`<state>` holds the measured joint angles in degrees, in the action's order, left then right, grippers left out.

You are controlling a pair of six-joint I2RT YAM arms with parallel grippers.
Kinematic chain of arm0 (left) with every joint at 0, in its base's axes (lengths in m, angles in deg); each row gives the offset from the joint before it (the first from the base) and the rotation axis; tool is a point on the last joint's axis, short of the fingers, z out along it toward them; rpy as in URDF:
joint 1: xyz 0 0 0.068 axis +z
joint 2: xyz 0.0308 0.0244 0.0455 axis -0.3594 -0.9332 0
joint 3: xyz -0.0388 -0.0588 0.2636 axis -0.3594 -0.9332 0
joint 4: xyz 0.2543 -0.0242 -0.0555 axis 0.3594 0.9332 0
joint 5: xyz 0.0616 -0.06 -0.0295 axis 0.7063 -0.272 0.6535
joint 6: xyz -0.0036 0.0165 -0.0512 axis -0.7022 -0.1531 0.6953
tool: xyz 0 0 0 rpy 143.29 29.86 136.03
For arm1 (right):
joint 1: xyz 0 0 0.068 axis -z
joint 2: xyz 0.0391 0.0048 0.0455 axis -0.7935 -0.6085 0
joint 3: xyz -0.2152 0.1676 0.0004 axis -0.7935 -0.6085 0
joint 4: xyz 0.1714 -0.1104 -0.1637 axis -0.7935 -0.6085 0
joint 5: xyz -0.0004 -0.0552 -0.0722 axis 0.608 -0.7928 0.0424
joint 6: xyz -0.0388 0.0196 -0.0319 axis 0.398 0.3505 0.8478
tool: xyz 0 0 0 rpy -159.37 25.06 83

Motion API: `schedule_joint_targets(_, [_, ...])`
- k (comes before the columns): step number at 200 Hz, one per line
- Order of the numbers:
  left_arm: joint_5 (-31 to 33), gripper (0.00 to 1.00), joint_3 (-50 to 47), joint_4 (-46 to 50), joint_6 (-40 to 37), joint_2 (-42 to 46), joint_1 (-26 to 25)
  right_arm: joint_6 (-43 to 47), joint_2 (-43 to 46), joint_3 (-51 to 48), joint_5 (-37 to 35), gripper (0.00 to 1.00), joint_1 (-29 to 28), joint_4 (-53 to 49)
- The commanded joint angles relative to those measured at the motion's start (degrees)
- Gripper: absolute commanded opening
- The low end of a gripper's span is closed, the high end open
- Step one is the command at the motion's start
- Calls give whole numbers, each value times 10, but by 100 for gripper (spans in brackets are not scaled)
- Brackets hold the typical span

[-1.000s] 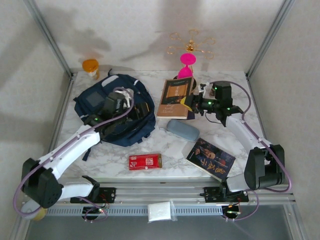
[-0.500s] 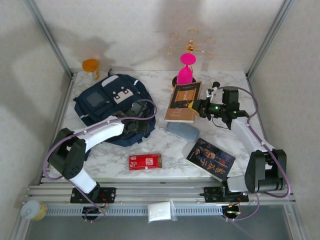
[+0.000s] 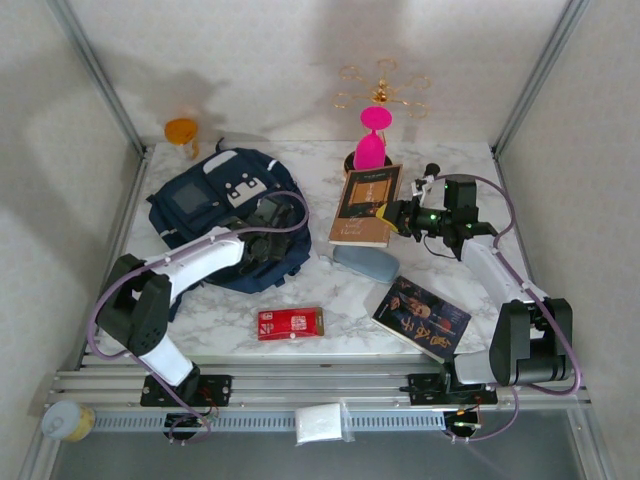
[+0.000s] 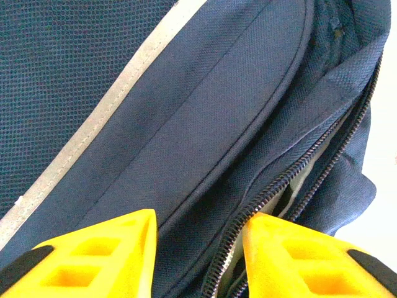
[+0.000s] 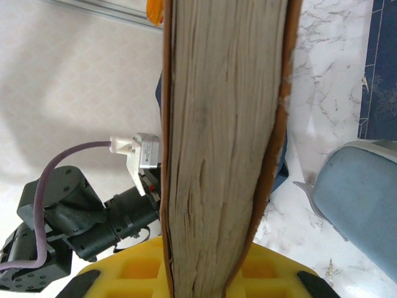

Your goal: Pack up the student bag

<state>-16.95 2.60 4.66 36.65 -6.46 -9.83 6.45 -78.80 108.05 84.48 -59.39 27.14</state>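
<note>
Closer, student bag point(image 4: 186, 124) zipper point(image 4: 291, 175) open, book point(image 5: 223, 155) gripped

**No Wording Legible**

Nothing can be read with certainty. The brown book point(image 3: 366, 203) clamped in the right jaws carries pale lettering on its cover, too small to make out. The dark book point(image 3: 421, 318) on the tabletop point(image 3: 225, 310), on the near side of those jaws, shows blurred marks. The red packet point(image 3: 291, 323), on the near side of the left jaws, bears white print that is just as unreadable.
</note>
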Motion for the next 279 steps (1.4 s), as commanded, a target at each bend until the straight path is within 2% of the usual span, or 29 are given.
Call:
schedule_joint_targets(1, [-24, 37, 0, -8, -8, -10, 4, 2, 11, 1, 27, 0, 3, 38])
schedule_joint_targets(55, [-71, 29, -3, -21, -31, -38, 6, 5, 13, -1, 25, 0, 3, 33])
schedule_joint_targets(79, [-62, 16, 4, -14, -34, -35, 8, 9, 13, -1, 22, 0, 3, 28])
schedule_joint_targets(118, [-49, 0, 21, 7, -54, 6, 8, 13, 6, -3, 29, 0, 2, 15])
schedule_joint_targets(163, [10, 0, 74, 63, -61, 51, 8, 42, -18, 21, 46, 0, -37, -42])
schedule_joint_targets(188, [47, 0, 109, 87, -66, 87, 8, 31, -32, 24, 42, 0, -72, -36])
schedule_joint_targets(202, [64, 0, 121, 86, -71, 116, 8, 13, -45, 26, 42, 0, -103, -18])
schedule_joint_targets(235, [49, 0, 149, 89, -108, 155, 8, -53, -91, 34, 39, 0, -181, 74])
schedule_joint_targets(279, [46, 0, 156, 91, -130, 178, 8, -82, -222, 144, 38, 0, -259, 135])
